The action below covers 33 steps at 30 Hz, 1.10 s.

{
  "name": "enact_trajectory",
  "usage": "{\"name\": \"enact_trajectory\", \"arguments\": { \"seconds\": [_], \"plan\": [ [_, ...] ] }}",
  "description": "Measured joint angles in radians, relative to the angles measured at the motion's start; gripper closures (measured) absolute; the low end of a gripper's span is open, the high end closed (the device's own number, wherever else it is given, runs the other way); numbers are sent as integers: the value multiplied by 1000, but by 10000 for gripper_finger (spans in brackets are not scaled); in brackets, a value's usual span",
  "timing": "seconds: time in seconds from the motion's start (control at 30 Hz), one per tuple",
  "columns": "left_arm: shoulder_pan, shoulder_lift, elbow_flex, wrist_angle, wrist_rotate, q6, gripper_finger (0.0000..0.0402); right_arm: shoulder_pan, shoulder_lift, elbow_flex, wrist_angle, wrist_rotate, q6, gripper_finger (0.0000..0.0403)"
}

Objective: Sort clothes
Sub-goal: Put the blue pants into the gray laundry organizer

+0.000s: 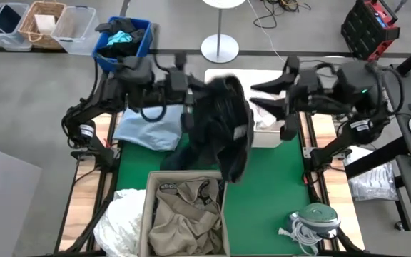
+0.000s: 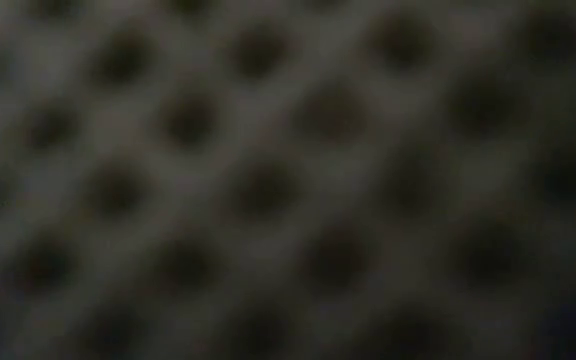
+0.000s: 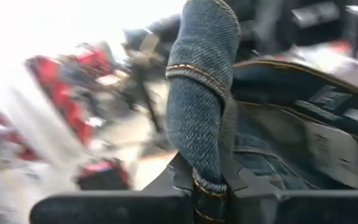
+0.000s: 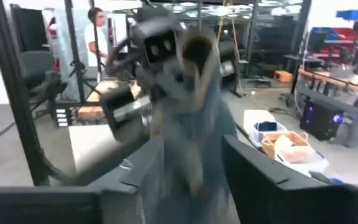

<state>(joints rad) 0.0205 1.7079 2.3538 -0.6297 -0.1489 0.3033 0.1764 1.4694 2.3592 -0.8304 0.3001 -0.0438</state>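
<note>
The dark denim jeans (image 1: 223,125) hang bunched above the green mat (image 1: 277,178), lifted by my left gripper (image 1: 189,103), which is shut on them at their left side. My right gripper (image 1: 268,96) is open just right of the jeans. In the right wrist view the hanging denim (image 4: 191,124) shows between its spread fingers. A light blue shirt (image 1: 148,132) lies on the table under my left arm. A white piece (image 1: 264,121) lies under my right gripper. Khaki cloth (image 1: 184,214) fills a beige bin. My left gripper pinches a folded, stitched edge of the jeans (image 3: 205,177) between its two fingers, coming level from the table's left. The fold stands up past the fingers and the rest hangs beside and below, down to the table. My right gripper: I cannot tell whether its open fingers (image 4: 253,165) touch the denim.
A small blue bin (image 1: 123,39) with dark and teal fabric stands at the far left. White cloth (image 1: 120,221) lies left of the beige bin (image 1: 150,214). A green-and-white object with a cable (image 1: 312,218) sits near right. Blurred mesh fills the low view.
</note>
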Motion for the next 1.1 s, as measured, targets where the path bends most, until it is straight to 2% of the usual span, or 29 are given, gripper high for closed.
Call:
{"name": "enact_trajectory", "arguments": {
  "seconds": [0.13, 0.3, 0.47, 0.63, 0.9, 1.1],
  "plan": [
    [1, -23, -1, 142, -65, 34, 401, 0, -32, -2, -13, 24, 24, 235],
    [5, -49, 2, 302, -90, 88, 401, 8, -38, -2, -102, 17, -78, 209],
    [8, -52, 1, 372, -245, 164, 401, 21, -2, -5, -150, 14, -147, 197],
    [9, -55, 1, 386, -365, 213, 401, 38, 40, -5, -144, 14, -180, 193],
    [9, -38, 1, 321, -367, 200, 402, 38, 113, -5, -4, 48, -330, 205],
    [9, -33, 1, 148, -360, 157, 401, 47, 130, -5, 116, 92, -577, 212]
  ]
}}
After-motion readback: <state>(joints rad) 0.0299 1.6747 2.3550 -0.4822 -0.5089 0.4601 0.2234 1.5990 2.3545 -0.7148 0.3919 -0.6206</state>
